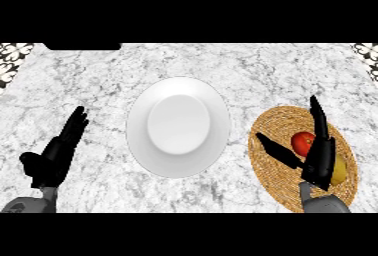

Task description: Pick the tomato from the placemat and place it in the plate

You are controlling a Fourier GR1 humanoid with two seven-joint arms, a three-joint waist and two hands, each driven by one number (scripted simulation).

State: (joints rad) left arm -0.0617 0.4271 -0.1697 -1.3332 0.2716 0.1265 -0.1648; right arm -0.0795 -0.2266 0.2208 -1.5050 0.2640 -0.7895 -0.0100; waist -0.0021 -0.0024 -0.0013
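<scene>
Your right hand [319, 160] hangs over the woven placemat [275, 125], fingers straight and thumb spread apart, holding nothing. The tomato [301, 143] lies on the mat, in this view between thumb and fingers. A yellow fruit [339, 171] sits just beside the hand; in closing, you may catch it too, or push the tomato so that it rolls. The white plate [140, 125] waits in the middle on the tabletop [244, 70]. Your left hand [57, 155] rests open.
</scene>
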